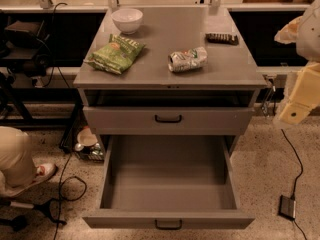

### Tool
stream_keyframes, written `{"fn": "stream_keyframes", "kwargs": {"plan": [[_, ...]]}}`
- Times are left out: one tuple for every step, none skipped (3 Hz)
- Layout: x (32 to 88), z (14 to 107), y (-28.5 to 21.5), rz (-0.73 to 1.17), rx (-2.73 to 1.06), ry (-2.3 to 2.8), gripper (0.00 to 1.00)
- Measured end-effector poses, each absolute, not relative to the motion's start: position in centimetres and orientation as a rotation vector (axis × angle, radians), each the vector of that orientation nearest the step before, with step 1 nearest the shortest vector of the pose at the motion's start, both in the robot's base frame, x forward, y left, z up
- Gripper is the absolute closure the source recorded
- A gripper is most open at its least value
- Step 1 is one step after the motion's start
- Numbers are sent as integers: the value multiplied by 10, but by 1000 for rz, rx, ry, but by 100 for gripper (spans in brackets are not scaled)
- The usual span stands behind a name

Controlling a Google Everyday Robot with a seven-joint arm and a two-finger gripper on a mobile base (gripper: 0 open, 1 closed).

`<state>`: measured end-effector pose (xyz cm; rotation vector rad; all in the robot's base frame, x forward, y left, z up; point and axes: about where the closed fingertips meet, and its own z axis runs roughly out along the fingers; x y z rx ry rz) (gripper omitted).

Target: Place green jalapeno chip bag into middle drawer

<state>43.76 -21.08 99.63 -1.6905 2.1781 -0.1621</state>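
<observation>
The green jalapeno chip bag (116, 54) lies flat on the left part of the gray cabinet top (165, 73). The middle drawer (169, 184) is pulled far out below; its deep box holds nothing, and its front panel has a small black handle (168, 225). My gripper (295, 109) is at the right edge of the view, on a pale arm beside the cabinet. It is well right of the bag and above the floor, and holds nothing that I can see.
A shallower gray drawer (168, 118) above is slightly out. A white bowl (127, 19), a silvery-white can (186, 59) and a dark flat item (222, 38) share the top. A person's leg and shoe (25, 166) and cables are at the left. A small black box (287, 206) lies on the floor at the right.
</observation>
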Motion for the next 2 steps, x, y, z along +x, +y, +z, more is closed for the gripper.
{"fn": "stream_keyframes", "kwargs": {"plan": [[442, 996, -203, -153, -1686, 2170, 0], [467, 994, -162, -104, -1661, 2127, 0]]}}
